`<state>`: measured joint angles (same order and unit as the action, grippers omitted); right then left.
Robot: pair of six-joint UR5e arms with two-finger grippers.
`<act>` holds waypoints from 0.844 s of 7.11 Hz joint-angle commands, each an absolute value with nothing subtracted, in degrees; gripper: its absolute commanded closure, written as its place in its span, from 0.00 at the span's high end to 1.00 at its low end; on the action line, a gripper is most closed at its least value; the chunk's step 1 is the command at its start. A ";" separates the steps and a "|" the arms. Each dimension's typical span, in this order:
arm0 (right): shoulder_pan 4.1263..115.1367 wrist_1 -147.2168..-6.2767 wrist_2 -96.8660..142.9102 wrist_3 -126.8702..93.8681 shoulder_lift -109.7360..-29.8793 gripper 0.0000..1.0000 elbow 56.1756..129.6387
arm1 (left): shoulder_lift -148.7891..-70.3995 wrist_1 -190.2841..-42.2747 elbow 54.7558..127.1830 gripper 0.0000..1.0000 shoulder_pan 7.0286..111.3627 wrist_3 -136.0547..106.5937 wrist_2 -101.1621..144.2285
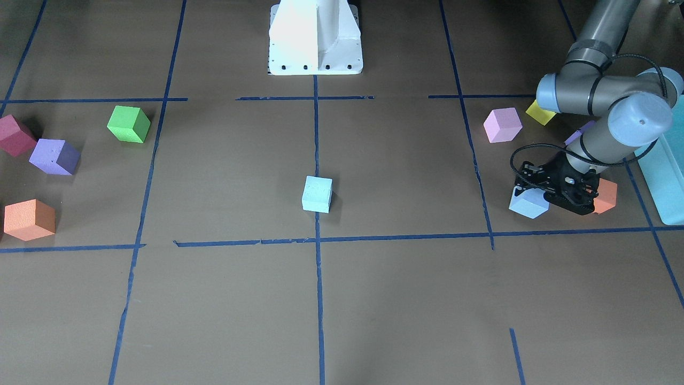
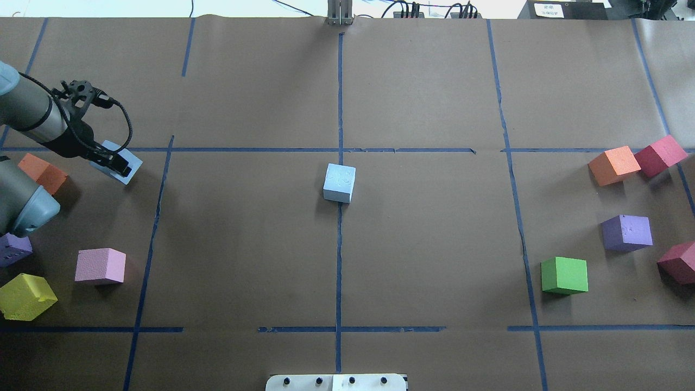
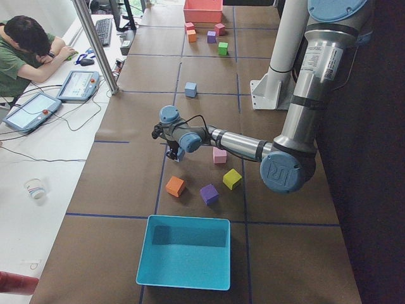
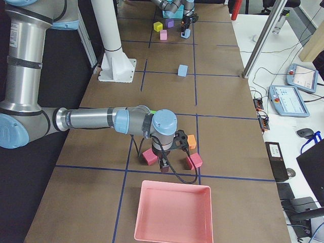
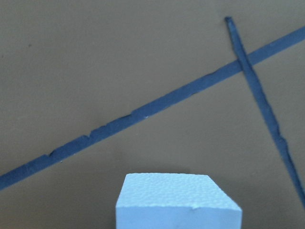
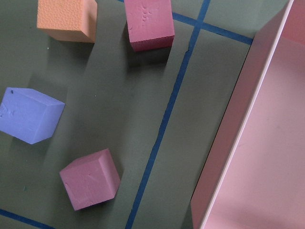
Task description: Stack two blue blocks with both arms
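Blue block (image 1: 526,206) in grip of left claw (image 2: 117,165), second blue block (image 2: 339,183) at centre; right claw (image 4: 167,162): empty, whether open or closed unclear.

overhead and front cameras face each other steeply down, sharing the central blue block (image 2: 339,183).

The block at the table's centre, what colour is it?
Pale blue; the block shows best overhead.

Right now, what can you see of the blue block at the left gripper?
The blue block is a pale foam cube, pebbled surface, crisp edges. It is turned askew to the tape grid. The left gripper covers part of its top; it is clamped. An orange cube lies close by, not touching.
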<state>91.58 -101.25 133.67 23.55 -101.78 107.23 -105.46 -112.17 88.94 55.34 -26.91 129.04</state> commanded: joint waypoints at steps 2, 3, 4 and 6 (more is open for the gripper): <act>91.58 -101.25 134.12 23.55 -101.78 1.00 107.23 | -123.34 -94.59 91.59 0.25 47.43 -43.95 125.97; 91.58 -101.25 134.12 23.55 -101.78 1.00 107.23 | -129.23 -94.48 88.88 0.25 42.85 -50.73 120.81; 91.58 -101.25 134.12 23.55 -101.78 1.00 107.23 | -136.25 -94.48 83.46 0.25 40.71 -54.80 119.89; 91.58 -101.25 134.12 23.55 -101.78 1.00 107.23 | -146.22 -94.39 74.91 0.26 36.76 -58.43 115.86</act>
